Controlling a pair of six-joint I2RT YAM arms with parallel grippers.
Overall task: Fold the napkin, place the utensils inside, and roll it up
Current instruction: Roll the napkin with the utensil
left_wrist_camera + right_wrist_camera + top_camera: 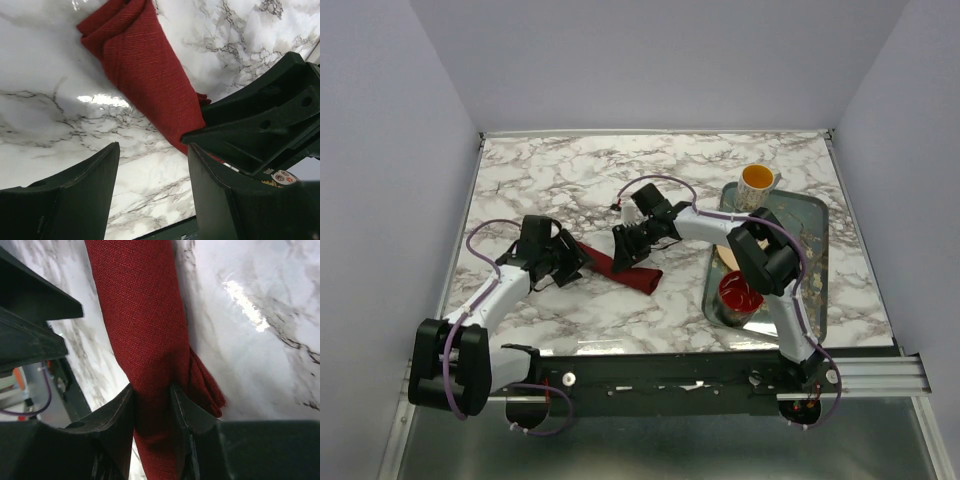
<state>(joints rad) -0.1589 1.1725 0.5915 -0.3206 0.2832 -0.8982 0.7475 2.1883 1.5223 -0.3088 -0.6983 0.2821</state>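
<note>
The napkin (642, 278) lies as a dark red roll, slanting across the marble table between my two arms. My right gripper (626, 250) comes in from the tray side and is part open around the roll (145, 315), one finger on each side of it (151, 387). My left gripper (570, 264) hovers at the roll's left end, open, with only bare marble between its fingers (153, 147). In the left wrist view the napkin (145, 70) runs up and away, and the right gripper's black body (265, 115) covers its lower end. The utensils are hidden.
A metal tray (825, 262) sits at the right and holds a white mug with a yellow inside (757, 185) and a red bowl (740, 295). The table's near edge, with the arm bases, runs just below the napkin.
</note>
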